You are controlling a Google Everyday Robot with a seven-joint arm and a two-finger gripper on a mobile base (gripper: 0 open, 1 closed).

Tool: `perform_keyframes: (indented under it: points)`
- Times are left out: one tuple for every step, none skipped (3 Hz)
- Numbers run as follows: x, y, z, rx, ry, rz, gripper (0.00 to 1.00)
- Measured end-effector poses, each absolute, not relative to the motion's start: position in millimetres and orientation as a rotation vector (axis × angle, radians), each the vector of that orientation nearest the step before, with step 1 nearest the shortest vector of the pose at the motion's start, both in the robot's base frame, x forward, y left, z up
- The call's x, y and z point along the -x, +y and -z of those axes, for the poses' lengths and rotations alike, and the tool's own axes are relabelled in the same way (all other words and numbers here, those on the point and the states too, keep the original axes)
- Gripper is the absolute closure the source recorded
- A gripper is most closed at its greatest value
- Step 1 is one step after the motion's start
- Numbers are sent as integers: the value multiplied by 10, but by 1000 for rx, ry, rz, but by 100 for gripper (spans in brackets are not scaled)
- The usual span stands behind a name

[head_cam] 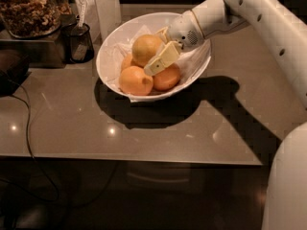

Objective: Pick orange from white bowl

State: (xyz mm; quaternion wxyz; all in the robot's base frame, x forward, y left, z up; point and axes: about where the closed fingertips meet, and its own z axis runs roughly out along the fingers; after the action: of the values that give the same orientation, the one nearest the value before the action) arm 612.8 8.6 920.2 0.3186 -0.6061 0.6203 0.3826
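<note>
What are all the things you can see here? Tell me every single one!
orange: one, pale yellow-orange, top of the pile in the bowl
other fruits: three, deeper orange, below and beside it in the bowl
white bowl: one, white, paper-lined, on the table
mesh cup: one, black, left of the bowl
jar: one, clear with brown contents, far left corner
cable: one, black, left side
table: one, grey-brown
gripper: one, cream, inside the bowl at the orange
arm: one, white, reaching in from the right
</note>
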Motion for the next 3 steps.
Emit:
perform_keyframes:
  points:
    - [-6128, 87, -9202, 1594, 1631, -1006, 43]
    - [-6128, 87, -9202, 1594, 1631, -1006, 64]
    - [-6128, 87, -9202, 1594, 1631, -1007, 89]
